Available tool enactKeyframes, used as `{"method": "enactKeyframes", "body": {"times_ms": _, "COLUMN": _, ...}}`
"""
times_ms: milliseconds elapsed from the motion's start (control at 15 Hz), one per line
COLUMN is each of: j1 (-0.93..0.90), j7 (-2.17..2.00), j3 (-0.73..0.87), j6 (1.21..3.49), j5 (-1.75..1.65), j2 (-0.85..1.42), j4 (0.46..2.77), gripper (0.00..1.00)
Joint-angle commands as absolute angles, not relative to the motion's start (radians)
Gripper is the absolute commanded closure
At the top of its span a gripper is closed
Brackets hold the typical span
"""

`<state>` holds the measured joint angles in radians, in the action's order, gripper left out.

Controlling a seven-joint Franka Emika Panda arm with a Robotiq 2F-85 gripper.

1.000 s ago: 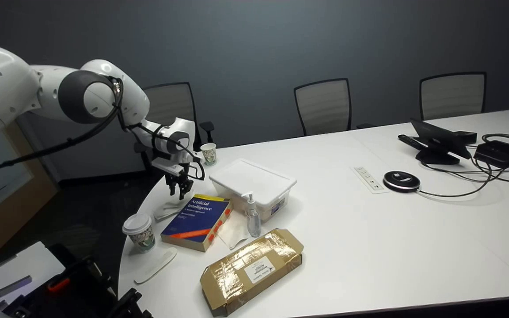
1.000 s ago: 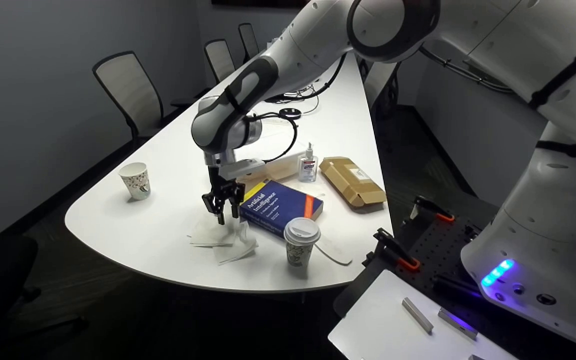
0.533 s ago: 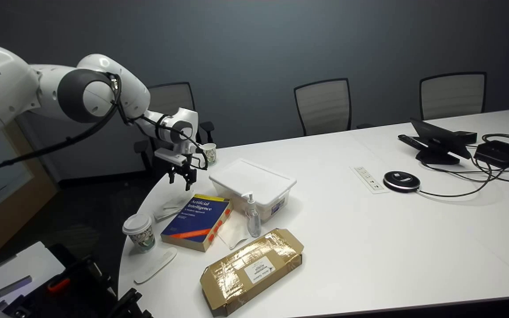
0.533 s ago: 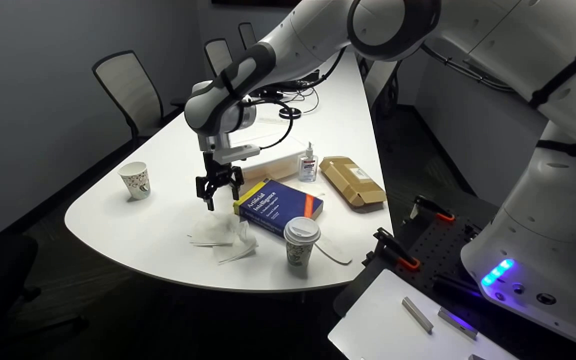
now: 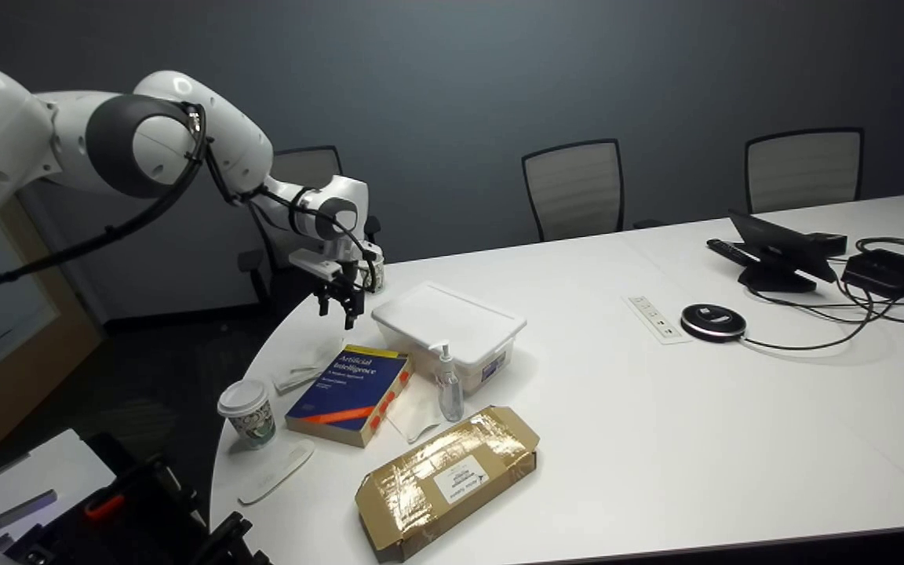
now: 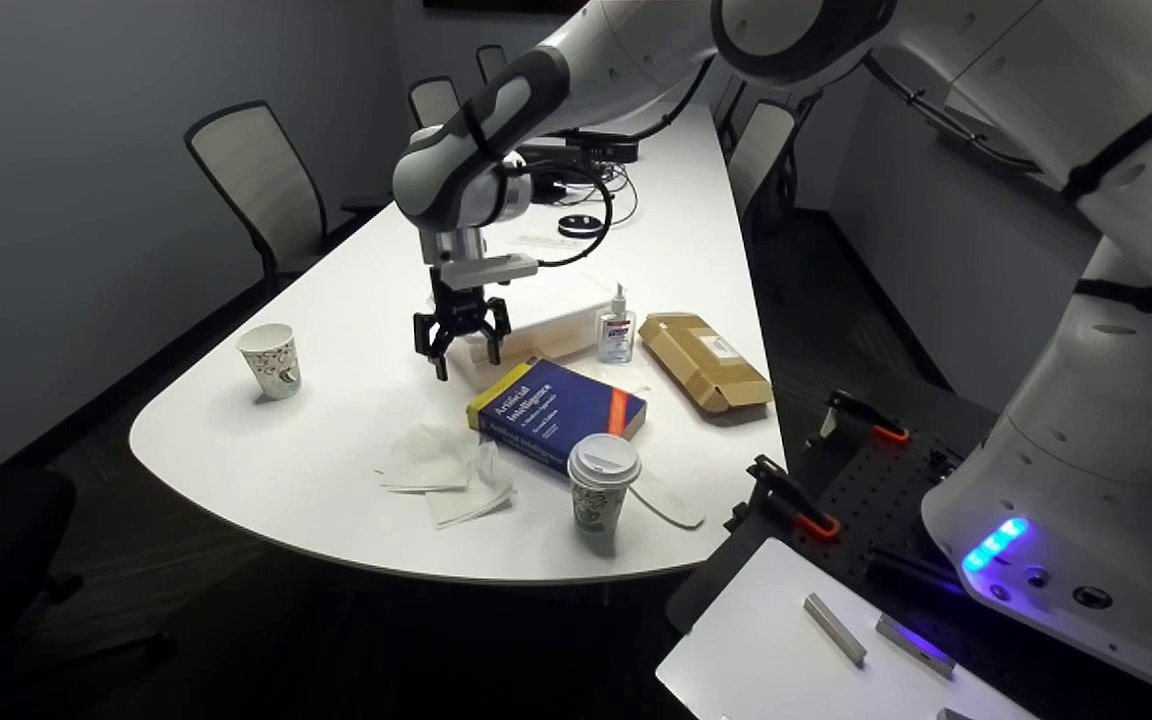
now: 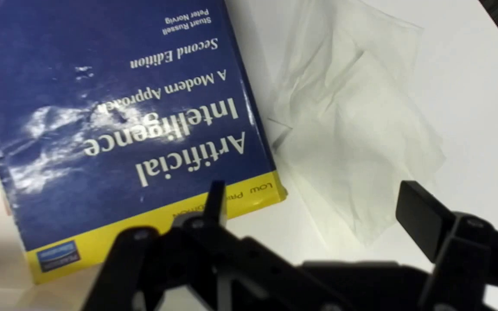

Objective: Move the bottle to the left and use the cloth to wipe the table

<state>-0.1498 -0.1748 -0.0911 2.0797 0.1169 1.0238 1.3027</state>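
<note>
Cloth (image 6: 441, 465): crumpled white sheets on the worktop (image 6: 306, 450), left of the blue book (image 6: 566, 405) in both exterior views.
Hand (image 6: 467, 367): fingers spread wide, raised near the book's yellow end.
Bottle (image 6: 616, 335): clear, upright, behind the book in an exterior view.

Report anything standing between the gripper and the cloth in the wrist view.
Nothing visible: the white cloth lies in plain view, lower than the open gripper. The blue book beside it might crowd the grip.
</note>
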Motion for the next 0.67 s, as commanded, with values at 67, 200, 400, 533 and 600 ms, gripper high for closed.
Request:
{"method": "enactKeyframes", "body": {"times_ms": 67, "j1": -0.108, "j7": -0.217, "j3": -0.077, "j6": 2.117, "j5": 0.164, "j2": 0.885, "j4": 1.479, "gripper": 0.0}}
{"method": "enactKeyframes", "body": {"times_ms": 200, "j1": -0.093, "j7": -0.222, "j3": -0.072, "j6": 2.121, "j5": 0.18, "j2": 0.852, "j4": 1.519, "gripper": 0.0}}
{"method": "enactKeyframes", "body": {"times_ms": 400, "j1": -0.082, "j7": -0.233, "j3": -0.064, "j6": 2.144, "j5": 0.188, "j2": 0.805, "j4": 1.58, "gripper": 0.0}}
{"method": "enactKeyframes", "body": {"times_ms": 533, "j1": -0.081, "j7": -0.236, "j3": -0.058, "j6": 2.155, "j5": 0.185, "j2": 0.782, "j4": 1.611, "gripper": 0.0}}
{"method": "enactKeyframes", "body": {"times_ms": 600, "j1": -0.083, "j7": -0.238, "j3": -0.054, "j6": 2.159, "j5": 0.184, "j2": 0.773, "j4": 1.623, "gripper": 0.0}}
